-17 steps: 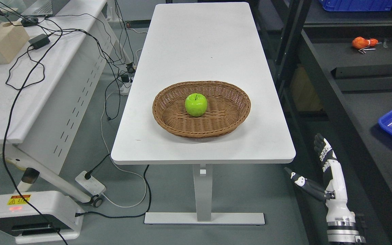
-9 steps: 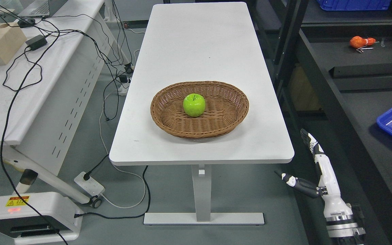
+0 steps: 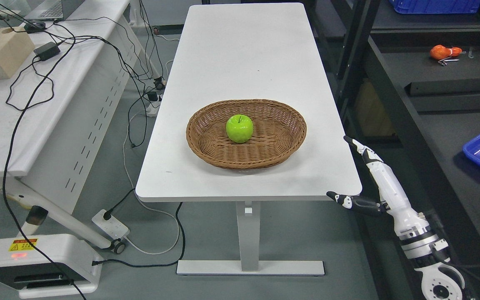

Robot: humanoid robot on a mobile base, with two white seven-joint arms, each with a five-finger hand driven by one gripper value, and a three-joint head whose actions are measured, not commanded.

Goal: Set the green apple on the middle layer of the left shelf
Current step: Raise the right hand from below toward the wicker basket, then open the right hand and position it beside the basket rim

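My right hand (image 3: 373,179) hangs open and empty beside the white table's (image 3: 244,62) corner, thumb outstretched; my left arm is out of view.

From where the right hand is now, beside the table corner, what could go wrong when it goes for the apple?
The right hand hangs open at the near right corner of the table, its thumb about level with the edge, so it may strike that edge as it rises. The green apple lies loose in the wicker basket; a poor touch could roll it, or push the light basket across the table. Reaching over the raised rim may also catch the fingers.
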